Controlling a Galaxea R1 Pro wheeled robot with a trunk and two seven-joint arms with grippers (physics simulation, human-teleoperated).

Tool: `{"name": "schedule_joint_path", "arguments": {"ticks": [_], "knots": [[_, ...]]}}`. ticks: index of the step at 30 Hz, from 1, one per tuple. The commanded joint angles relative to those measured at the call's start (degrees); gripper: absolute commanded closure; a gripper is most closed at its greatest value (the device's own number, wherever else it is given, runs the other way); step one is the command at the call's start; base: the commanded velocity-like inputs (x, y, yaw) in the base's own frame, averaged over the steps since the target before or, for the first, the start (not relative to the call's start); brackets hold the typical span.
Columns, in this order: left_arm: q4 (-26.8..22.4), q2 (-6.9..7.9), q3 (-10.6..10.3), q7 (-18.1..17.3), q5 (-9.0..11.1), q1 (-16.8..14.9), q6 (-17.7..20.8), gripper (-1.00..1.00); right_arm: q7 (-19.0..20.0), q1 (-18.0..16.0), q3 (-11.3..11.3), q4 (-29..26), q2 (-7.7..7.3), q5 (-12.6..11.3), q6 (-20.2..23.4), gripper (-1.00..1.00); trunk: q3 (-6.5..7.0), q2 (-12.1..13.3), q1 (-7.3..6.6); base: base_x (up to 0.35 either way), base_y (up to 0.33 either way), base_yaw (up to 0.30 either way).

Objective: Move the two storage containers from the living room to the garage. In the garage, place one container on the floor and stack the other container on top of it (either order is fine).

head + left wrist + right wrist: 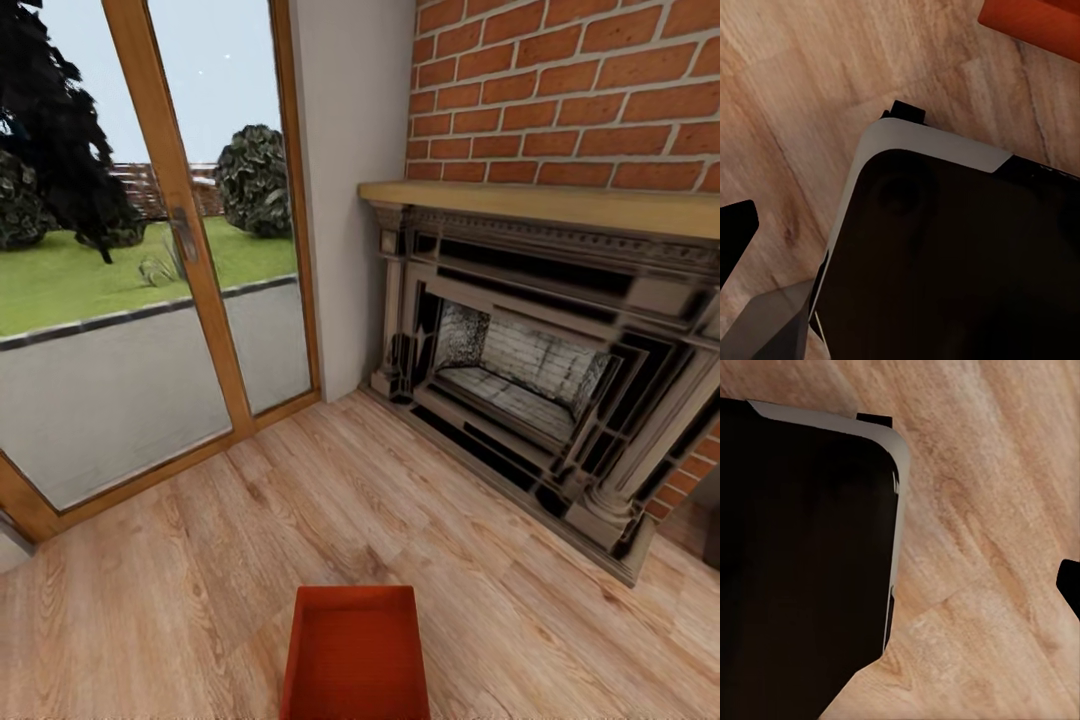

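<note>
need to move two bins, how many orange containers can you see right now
1. One storage container sits on the wood floor just ahead of the robot, in front of the fireplace; the left wrist view catches its corner. The second may be out of frame.

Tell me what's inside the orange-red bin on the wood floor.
The storage container looks empty: its bare orange-red bottom shows as far as the head view reaches. Its near end runs off the picture's lower edge, so that part cannot be checked.
</note>
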Motion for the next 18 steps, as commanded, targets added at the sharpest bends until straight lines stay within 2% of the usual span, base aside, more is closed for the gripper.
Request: {"name": "schedule_joint_path", "arguments": {"ticks": [1,18], "knots": [[0.03,-0.01,-0.25,0.12,0.28,-0.03,-0.15,-1.0,-0.03,-0.04,0.49,0.15,0.03,-0.4,-0.27,-1.0,-0.15,-0.04,0.0,0.0,0.0,0.0],[0.0,-0.01,-0.24,0.12,0.28,-0.03,-0.14,-1.0,-0.03,-0.07,0.5,0.15,0.03,-0.38,-0.39,-1.0,-1.71,-0.04,0.0,0.0,0.0,0.0]]}}
